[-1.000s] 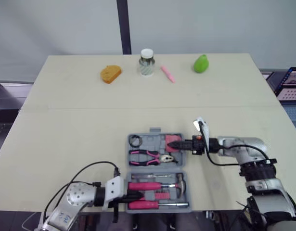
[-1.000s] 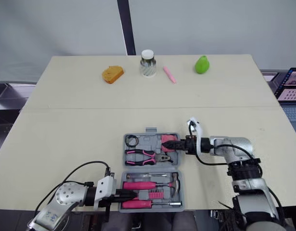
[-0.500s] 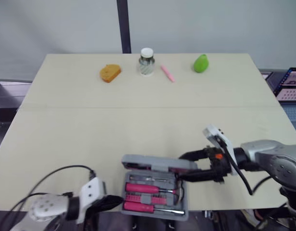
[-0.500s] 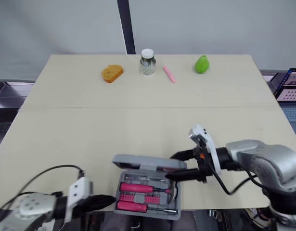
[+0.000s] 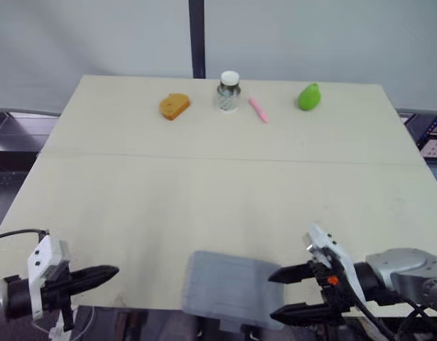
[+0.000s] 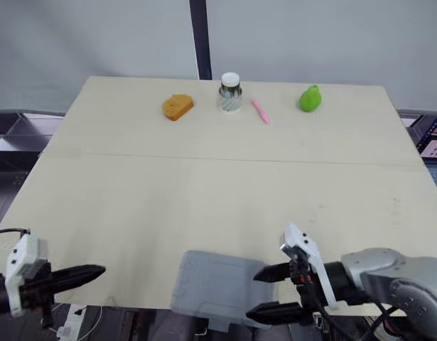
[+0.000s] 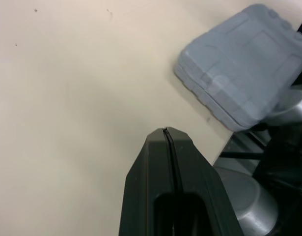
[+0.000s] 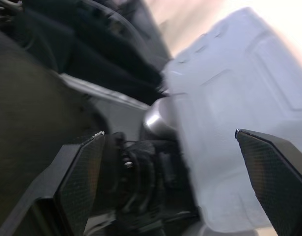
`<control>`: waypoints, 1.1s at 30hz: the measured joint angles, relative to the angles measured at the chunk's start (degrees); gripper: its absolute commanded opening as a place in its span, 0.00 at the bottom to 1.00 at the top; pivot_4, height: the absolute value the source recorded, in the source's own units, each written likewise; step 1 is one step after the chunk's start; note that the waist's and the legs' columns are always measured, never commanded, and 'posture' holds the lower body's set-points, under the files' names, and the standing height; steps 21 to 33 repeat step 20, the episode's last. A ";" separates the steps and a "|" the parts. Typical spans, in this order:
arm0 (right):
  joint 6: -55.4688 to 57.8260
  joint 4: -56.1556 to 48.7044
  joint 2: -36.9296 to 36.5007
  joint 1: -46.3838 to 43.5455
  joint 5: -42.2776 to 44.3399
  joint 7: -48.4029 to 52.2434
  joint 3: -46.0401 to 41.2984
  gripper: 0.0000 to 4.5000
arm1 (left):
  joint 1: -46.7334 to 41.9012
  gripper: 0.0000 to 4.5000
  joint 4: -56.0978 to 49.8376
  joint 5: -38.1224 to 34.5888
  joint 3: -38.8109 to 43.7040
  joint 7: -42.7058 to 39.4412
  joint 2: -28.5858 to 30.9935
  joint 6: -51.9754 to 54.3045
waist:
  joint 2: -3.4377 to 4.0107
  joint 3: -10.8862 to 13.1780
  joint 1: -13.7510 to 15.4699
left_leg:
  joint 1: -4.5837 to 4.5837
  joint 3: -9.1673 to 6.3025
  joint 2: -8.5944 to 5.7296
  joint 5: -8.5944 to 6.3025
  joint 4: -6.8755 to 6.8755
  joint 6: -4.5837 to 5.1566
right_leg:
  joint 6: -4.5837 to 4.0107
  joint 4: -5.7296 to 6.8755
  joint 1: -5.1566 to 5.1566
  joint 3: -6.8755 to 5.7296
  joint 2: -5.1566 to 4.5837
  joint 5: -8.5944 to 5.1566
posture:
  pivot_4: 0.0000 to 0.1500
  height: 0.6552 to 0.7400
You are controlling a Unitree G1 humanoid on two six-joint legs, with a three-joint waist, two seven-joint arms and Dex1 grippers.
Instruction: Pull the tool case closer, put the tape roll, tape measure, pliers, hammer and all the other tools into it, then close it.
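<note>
The grey tool case (image 5: 229, 288) lies with its lid down at the table's front edge, and its contents are hidden. My right gripper (image 5: 273, 296) is open just to the case's right, its two black fingers pointing at the case's side, one over the table and one past the front edge. In the right wrist view the fingers (image 8: 82, 172) stand wide apart with the case (image 8: 249, 98) ahead of them. My left gripper (image 5: 111, 271) is shut on nothing, well to the left of the case, its tip over the tabletop. The left wrist view shows the closed fingers (image 7: 165, 147) and the case (image 7: 244, 83) off to one side.
Along the far edge of the table (image 5: 133, 206) stand an orange bread-like piece (image 5: 175, 106), a jar with a white lid (image 5: 229, 91), a pink pen (image 5: 259, 109) and a green pear (image 5: 310, 96). A seam crosses the tabletop.
The case's lid has come down from half raised to fully shut. The right gripper drew back toward the front edge. The left gripper pulled away to the left. The camera has shifted.
</note>
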 measured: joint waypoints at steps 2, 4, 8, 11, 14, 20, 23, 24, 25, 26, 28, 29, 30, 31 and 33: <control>-7.23 0.12 -0.64 5.60 -6.26 0.69 -1.40 0.99 | -3.18 0.00 1.85 2.06 -2.85 1.19 -1.36 -2.56 | -0.05 -0.03 -0.01 | 0.02 0.04 0.02 0.01 0.00 0.01 | 0.02 0.00 0.00 -0.02 0.03 0.01 | 1.00 0.47; -13.39 0.89 -0.63 10.16 -11.53 1.68 -2.30 0.99 | -4.73 0.00 3.35 3.60 -5.02 1.98 -2.63 -4.67 | -0.09 -0.05 -0.16 | 0.06 0.10 0.04 0.01 0.00 0.01 | 0.02 0.01 0.01 0.00 0.06 0.01 | 1.00 0.47; -28.95 5.80 1.44 18.08 -22.20 3.83 -4.12 0.99 | -6.89 0.00 5.66 5.53 -8.26 4.13 -5.85 -7.18 | -0.16 -0.08 -0.12 | 0.12 0.14 0.07 0.12 0.00 0.00 | 0.04 0.02 0.05 0.03 0.06 0.02 | 1.00 0.47; -35.73 10.79 2.73 19.85 -25.88 5.29 -4.91 0.99 | -8.06 0.00 5.88 7.27 -10.02 6.68 -8.28 -8.68 | -0.21 -0.11 -0.13 | 0.20 0.12 0.09 0.15 0.01 -0.03 | 0.05 -0.01 0.07 0.09 0.06 0.03 | 1.00 0.47; -39.13 14.42 2.77 20.03 -27.14 6.92 -5.02 0.99 | -8.57 0.00 6.10 8.12 -11.63 8.39 -9.60 -9.60 | -0.20 -0.12 -0.25 | 0.21 0.12 0.11 0.15 0.00 -0.04 | 0.03 0.07 0.05 0.10 0.06 0.02 | 1.00 0.47; -42.57 18.31 2.55 20.28 -28.59 9.08 -5.14 0.99 | -9.40 0.00 8.16 9.24 -12.85 9.66 -10.68 -11.08 | -0.20 -0.12 -0.20 | 0.19 0.11 0.10 0.16 0.01 -0.02 | 0.03 0.10 0.06 0.07 0.06 0.02 | 1.00 0.47; -42.57 18.31 2.55 20.28 -28.59 9.08 -5.14 0.99 | -9.40 0.00 8.16 9.24 -12.85 9.66 -10.68 -11.08 | -0.20 -0.12 -0.20 | 0.19 0.11 0.10 0.16 0.01 -0.02 | 0.03 0.10 0.06 0.07 0.06 0.02 | 1.00 0.47; -42.57 18.31 2.55 20.28 -28.59 9.08 -5.14 0.99 | -9.40 0.00 8.16 9.24 -12.85 9.66 -10.68 -11.08 | -0.20 -0.12 -0.20 | 0.19 0.11 0.10 0.16 0.01 -0.02 | 0.03 0.10 0.06 0.07 0.06 0.02 | 1.00 0.47; -42.57 18.31 2.55 20.28 -28.59 9.08 -5.14 0.99 | -9.40 0.00 8.16 9.24 -12.85 9.66 -10.68 -11.08 | -0.20 -0.12 -0.20 | 0.19 0.11 0.10 0.16 0.01 -0.02 | 0.03 0.10 0.06 0.07 0.06 0.02 | 1.00 0.47; -42.57 18.31 2.55 20.28 -28.59 9.08 -5.14 0.99 | -9.40 0.00 8.16 9.24 -12.85 9.66 -10.68 -11.08 | -0.20 -0.12 -0.20 | 0.19 0.11 0.10 0.16 0.01 -0.02 | 0.03 0.10 0.06 0.07 0.06 0.02 | 1.00 0.47; -42.57 18.31 2.55 20.28 -28.59 9.08 -5.14 0.99 | -9.40 0.00 8.16 9.24 -12.85 9.66 -10.68 -11.08 | -0.20 -0.12 -0.20 | 0.19 0.11 0.10 0.16 0.01 -0.02 | 0.03 0.10 0.06 0.07 0.06 0.02 | 1.00 0.47; -42.57 18.31 2.55 20.28 -28.59 9.08 -5.14 0.99 | -9.40 0.00 8.16 9.24 -12.85 9.66 -10.68 -11.08 | -0.20 -0.12 -0.20 | 0.19 0.11 0.10 0.16 0.01 -0.02 | 0.03 0.10 0.06 0.07 0.06 0.02 | 1.00 0.47; -42.57 18.31 2.55 20.28 -28.59 9.08 -5.14 0.99 | -9.40 0.00 8.16 9.24 -12.85 9.66 -10.68 -11.08 | -0.20 -0.12 -0.20 | 0.19 0.11 0.10 0.16 0.01 -0.02 | 0.03 0.10 0.06 0.07 0.06 0.02 | 1.00 0.47; -42.57 18.31 2.55 20.28 -28.59 9.08 -5.14 0.99 | -9.40 0.00 8.16 9.24 -12.85 9.66 -10.68 -11.08 | -0.20 -0.12 -0.20 | 0.19 0.11 0.10 0.16 0.01 -0.02 | 0.03 0.10 0.06 0.07 0.06 0.02 | 1.00 0.47; -42.57 18.31 2.55 20.28 -28.59 9.08 -5.14 0.99 | -9.40 0.00 8.16 9.24 -12.85 9.66 -10.68 -11.08 | -0.20 -0.12 -0.20 | 0.19 0.11 0.10 0.16 0.01 -0.02 | 0.03 0.10 0.06 0.07 0.06 0.02 | 1.00 0.47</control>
